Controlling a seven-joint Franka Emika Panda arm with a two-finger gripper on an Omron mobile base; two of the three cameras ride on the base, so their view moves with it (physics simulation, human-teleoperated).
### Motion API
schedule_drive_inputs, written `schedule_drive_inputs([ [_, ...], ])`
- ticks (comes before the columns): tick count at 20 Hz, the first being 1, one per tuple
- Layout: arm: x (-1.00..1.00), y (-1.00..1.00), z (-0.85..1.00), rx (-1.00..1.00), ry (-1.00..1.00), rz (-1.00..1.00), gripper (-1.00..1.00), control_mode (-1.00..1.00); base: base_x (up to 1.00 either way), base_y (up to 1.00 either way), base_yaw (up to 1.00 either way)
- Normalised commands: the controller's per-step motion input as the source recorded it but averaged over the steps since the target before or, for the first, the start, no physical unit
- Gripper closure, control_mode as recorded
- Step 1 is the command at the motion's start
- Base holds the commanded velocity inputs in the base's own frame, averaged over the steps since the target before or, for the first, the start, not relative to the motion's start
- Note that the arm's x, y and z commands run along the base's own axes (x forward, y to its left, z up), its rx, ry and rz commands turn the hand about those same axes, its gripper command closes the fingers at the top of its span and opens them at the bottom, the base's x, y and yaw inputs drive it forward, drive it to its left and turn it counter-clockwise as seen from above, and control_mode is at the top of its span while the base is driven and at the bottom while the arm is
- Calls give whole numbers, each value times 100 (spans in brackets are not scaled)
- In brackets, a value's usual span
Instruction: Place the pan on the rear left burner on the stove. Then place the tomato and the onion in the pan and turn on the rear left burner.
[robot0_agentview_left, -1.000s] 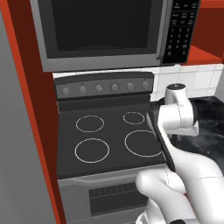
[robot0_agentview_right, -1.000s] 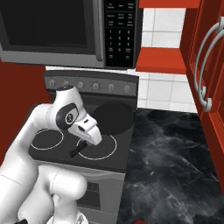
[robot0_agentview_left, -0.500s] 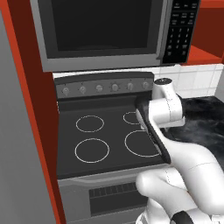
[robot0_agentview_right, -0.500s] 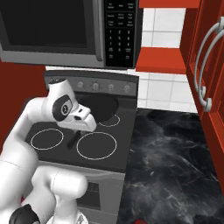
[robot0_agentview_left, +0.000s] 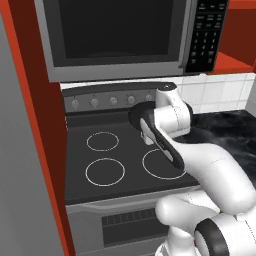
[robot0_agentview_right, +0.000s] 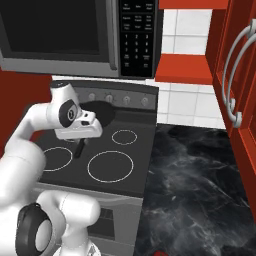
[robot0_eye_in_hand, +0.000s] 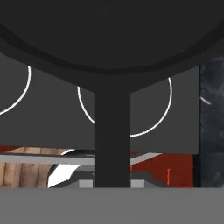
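Observation:
My gripper (robot0_agentview_left: 150, 131) is shut on the long handle of the black pan (robot0_agentview_left: 141, 114). The pan hangs level above the back middle of the stove (robot0_agentview_left: 125, 155), just in front of the knob panel. It is to the right of the rear left burner (robot0_agentview_left: 102, 141), a bare white ring. From the right, the pan (robot0_agentview_right: 101, 111) sticks out past my hand and the gripper (robot0_agentview_right: 84, 136), with the handle's end pointing down. Up close, the pan (robot0_eye_in_hand: 112, 39) and its handle sit over the cooktop rings. The onion is out of view. A red sliver (robot0_agentview_right: 159, 253) at the counter's near edge is too small to identify.
A grey microwave (robot0_agentview_left: 120, 35) hangs low over the stove. The knob panel (robot0_agentview_left: 95, 101) runs along the back. A red wall (robot0_agentview_left: 35, 115) stands to the left. A black marble counter (robot0_agentview_right: 195, 180) lies to the right, under red cabinets (robot0_agentview_right: 235, 75).
The arm has swung left and back, carrying the pan from the stove's right edge to above its back middle. The grip on the handle has not changed.

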Motion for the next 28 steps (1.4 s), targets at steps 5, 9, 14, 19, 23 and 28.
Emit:
schedule_drive_inputs([
  [5, 46, 33, 0, 0, 5, 32, 100, -100, 0, 0, 0],
  [9, 41, 21, 0, 0, 4, 30, 100, -100, 0, 0, 0],
  [14, 53, 26, -5, 0, 11, 26, 100, -100, 0, 0, 0],
  [19, 62, 17, -23, 0, 15, 19, 100, -100, 0, 0, 0],
  [23, 59, 6, -19, 0, 12, 13, 100, -100, 0, 0, 0],
  [28, 52, 18, -27, 0, 9, 9, 100, -100, 0, 0, 0],
])
